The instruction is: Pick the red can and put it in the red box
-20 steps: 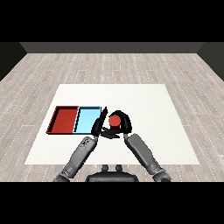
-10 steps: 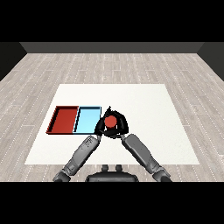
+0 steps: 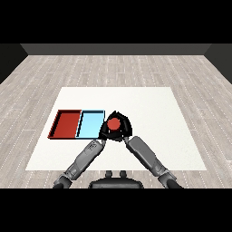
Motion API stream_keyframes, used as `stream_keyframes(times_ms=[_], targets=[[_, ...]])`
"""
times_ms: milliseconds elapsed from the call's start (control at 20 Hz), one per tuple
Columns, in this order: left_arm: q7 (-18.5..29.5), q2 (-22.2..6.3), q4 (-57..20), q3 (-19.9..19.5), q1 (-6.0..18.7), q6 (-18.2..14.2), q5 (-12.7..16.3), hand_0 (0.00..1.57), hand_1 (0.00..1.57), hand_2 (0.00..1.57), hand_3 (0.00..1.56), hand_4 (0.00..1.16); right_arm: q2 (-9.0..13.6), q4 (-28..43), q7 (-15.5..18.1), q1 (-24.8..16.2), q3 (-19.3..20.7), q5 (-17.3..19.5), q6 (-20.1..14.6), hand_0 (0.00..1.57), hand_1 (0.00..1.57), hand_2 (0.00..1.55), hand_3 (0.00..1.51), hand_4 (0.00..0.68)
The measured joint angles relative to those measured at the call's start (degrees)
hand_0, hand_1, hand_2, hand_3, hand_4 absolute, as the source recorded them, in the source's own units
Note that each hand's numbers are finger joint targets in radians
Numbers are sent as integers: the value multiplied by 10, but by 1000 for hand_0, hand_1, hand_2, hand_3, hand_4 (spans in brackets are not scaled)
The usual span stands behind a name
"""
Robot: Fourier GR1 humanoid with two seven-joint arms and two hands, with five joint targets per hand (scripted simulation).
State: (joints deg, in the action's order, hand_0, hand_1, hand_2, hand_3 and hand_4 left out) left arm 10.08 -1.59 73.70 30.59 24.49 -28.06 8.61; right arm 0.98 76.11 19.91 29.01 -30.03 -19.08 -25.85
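Observation:
The red can [image 3: 113,123] is upright, lifted just right of the light blue tray [image 3: 90,126]. My right hand [image 3: 127,129] is curled round it from the right and behind. Pressed against the can's left side is my left hand [image 3: 103,132]; the two black hands merge there, so its grip is hidden. The red tray [image 3: 67,124] lies at the far left, beside the blue one, with nothing in it.
The white table [image 3: 154,108] stretches to the right and behind the hands. Both grey forearms come in from the lower corners and meet at the can. A wooden floor surrounds the table.
The can has moved slightly left with the right hand. The left hand has closed in against it, so both hands now meet at the can.

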Motion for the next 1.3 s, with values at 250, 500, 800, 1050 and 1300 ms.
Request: stream_keyframes(times_ms=[250, 500, 800, 1050, 1300], targets=[[0, 0, 0, 10, -7, -13, 11, 1571, 1571, 1536, 1446, 996, 0, 6, 11, -15, 0, 0, 2, 1467, 1467, 1439, 1392, 561], [-19, -3, -8, 13, 4, -29, -1, 1571, 1571, 1494, 1360, 863, 1, 6, 24, -18, -2, 1, 8, 1516, 1516, 1451, 1393, 549], [-23, -2, 7, 7, 2, -39, -13, 1571, 1571, 1526, 1425, 873, 0, 21, 8, -13, -1, 8, 1, 1517, 1517, 1461, 1398, 547], [-8, 0, 3, 5, 7, -41, 5, 1571, 1571, 1546, 1469, 1025, -1, 21, 11, -9, 2, 2, 4, 1402, 1402, 1408, 1370, 471], [6, 2, 8, 12, 0, -47, 14, 1571, 1571, 1569, 1491, 1140, 0, 40, 6, -22, 2, -2, 27, 0, 0, 0, 0, 0]])
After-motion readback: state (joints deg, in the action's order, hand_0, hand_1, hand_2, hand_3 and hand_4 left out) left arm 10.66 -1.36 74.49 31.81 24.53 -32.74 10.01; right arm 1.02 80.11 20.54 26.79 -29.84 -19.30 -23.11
